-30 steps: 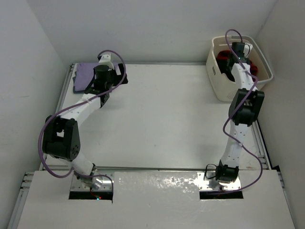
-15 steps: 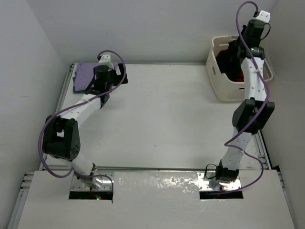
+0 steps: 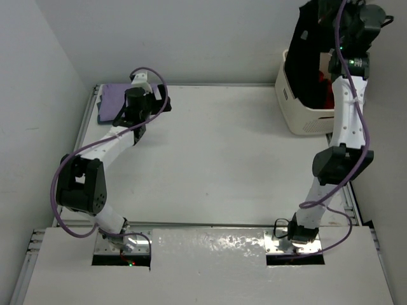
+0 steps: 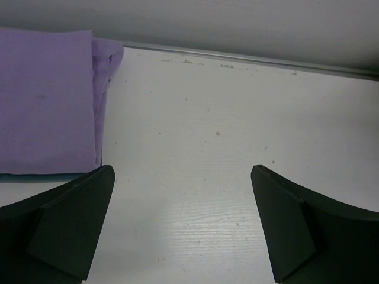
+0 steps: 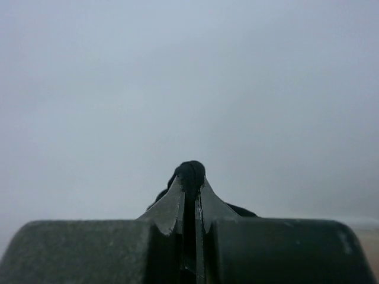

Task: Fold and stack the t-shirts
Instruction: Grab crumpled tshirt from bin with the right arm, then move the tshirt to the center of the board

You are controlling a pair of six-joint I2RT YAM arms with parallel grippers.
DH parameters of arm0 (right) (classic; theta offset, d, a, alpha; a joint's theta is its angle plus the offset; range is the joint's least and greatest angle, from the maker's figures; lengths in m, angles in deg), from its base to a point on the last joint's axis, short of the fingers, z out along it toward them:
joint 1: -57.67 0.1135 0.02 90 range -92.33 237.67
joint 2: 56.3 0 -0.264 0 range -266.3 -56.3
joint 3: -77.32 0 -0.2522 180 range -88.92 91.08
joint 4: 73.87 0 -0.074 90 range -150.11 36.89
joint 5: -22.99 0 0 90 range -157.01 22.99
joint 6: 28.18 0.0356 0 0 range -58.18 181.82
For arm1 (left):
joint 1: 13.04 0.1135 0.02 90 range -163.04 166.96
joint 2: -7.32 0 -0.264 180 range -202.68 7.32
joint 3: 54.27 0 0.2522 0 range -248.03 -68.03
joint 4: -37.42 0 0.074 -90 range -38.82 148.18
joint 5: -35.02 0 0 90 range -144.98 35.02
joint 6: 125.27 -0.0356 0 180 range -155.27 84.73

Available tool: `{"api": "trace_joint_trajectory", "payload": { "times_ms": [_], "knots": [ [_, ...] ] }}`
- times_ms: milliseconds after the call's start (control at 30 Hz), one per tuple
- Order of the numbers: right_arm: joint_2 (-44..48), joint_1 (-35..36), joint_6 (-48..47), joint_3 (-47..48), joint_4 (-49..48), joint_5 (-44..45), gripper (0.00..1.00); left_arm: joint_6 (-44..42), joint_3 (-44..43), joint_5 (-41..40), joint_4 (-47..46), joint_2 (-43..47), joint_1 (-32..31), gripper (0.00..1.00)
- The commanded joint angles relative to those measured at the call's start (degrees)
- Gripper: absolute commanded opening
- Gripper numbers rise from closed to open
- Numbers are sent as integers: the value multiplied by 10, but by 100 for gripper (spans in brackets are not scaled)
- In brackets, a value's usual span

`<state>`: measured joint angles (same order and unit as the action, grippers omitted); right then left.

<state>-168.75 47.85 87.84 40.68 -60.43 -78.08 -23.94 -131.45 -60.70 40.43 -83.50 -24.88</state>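
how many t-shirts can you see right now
3: a lavender shirt folded at the far-left corner, a black shirt hanging from the right fingers, a red shirt in the basket. More may hide beneath.

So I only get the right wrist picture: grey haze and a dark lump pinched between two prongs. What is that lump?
Observer: A black shirt. From above, it hangs long from the right end effector, which is shut on it.
Visitor: Hangs over what?
Observer: Over a cream basket at the far right corner of the table, with a red shirt inside.
Visitor: And the other arm?
Observer: The left end effector is open above a bare patch of table, beside a folded purple shirt.
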Motion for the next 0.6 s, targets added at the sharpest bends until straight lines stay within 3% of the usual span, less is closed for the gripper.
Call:
{"api": "trace_joint_trajectory", "payload": {
  "times_ms": [0, 200, 267, 400, 500, 567],
  "knots": [
    [94, 30, 93, 36, -195, -168, 0, 11, 17, 17, -36, 42, 3, 100],
    [134, 175, 45, 5, -157, -229, 0, 18, 51, 11, -38, 100, 4, 100],
    [132, 180, 90, -12, -189, -233, 0, 22, 61, 7, -33, 114, 4, 100],
    [53, 198, 148, 66, -204, -243, 0, 30, 83, -30, -18, 158, 4, 100],
    [63, 200, 153, 10, -231, -244, 0, 34, 100, -51, -8, 186, 5, 100],
    [83, 200, 94, -73, -216, -211, 0, 41, 103, -76, 11, 195, 5, 100]
  ]
}}
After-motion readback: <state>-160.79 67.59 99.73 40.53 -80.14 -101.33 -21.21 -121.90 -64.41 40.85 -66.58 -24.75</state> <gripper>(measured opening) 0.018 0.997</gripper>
